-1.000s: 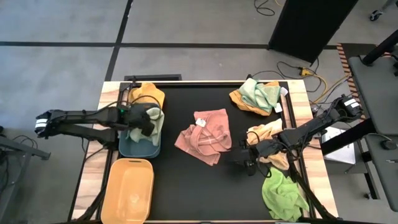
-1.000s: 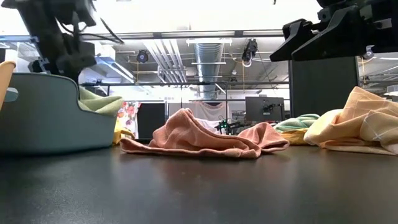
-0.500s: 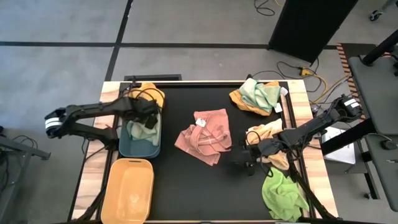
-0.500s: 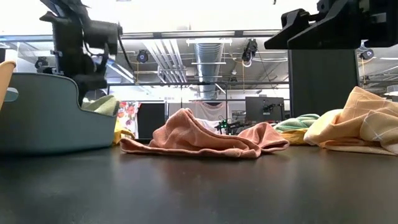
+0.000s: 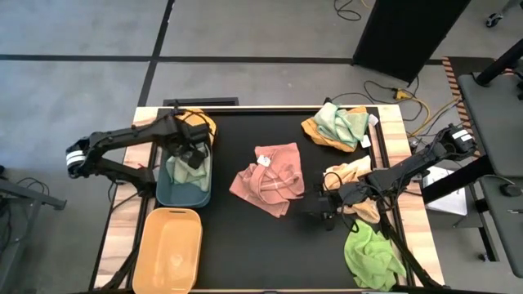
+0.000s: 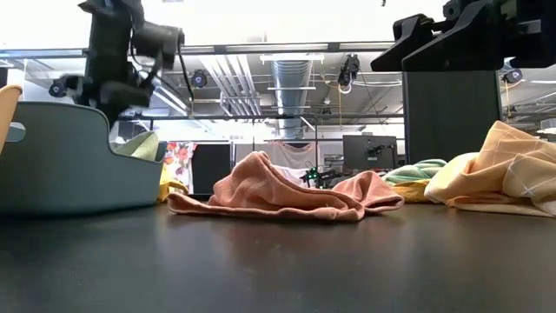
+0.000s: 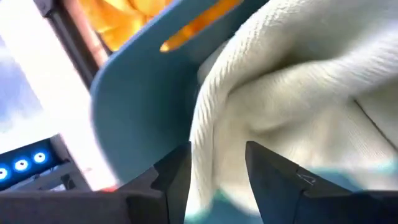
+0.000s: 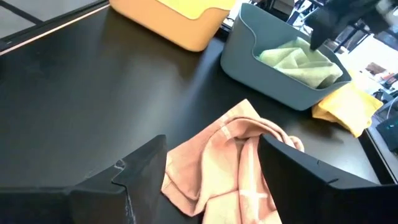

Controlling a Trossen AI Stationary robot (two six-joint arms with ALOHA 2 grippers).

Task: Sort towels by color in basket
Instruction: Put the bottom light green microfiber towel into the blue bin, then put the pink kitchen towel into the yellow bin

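A pale mint towel (image 5: 181, 170) (image 7: 292, 106) lies bunched in the blue-grey basket (image 5: 163, 194) (image 6: 61, 165). My left gripper (image 5: 193, 152) (image 6: 122, 91) (image 7: 214, 180) hangs open just above it, at the basket's far end, touching nothing. A mustard towel (image 5: 196, 122) lies behind the basket. The salmon pink towel (image 5: 268, 180) (image 8: 230, 155) lies crumpled at the table's middle. My right gripper (image 5: 320, 206) (image 8: 217, 186) hovers open to its right, beside a peach towel (image 5: 350, 173). A lime green towel (image 5: 372, 253) lies near the right front corner.
An orange basket (image 5: 170, 249) stands in front of the blue-grey one at the table's left near corner. A pile of orange and mint towels (image 5: 337, 124) sits at the far right. Bare black table top shows between the baskets and the salmon towel.
My left gripper has risen out of the blue-grey basket and shifted a little toward the table's far edge. The mint towel has stayed in the basket and now sits lower against its rim. My right arm has kept still.
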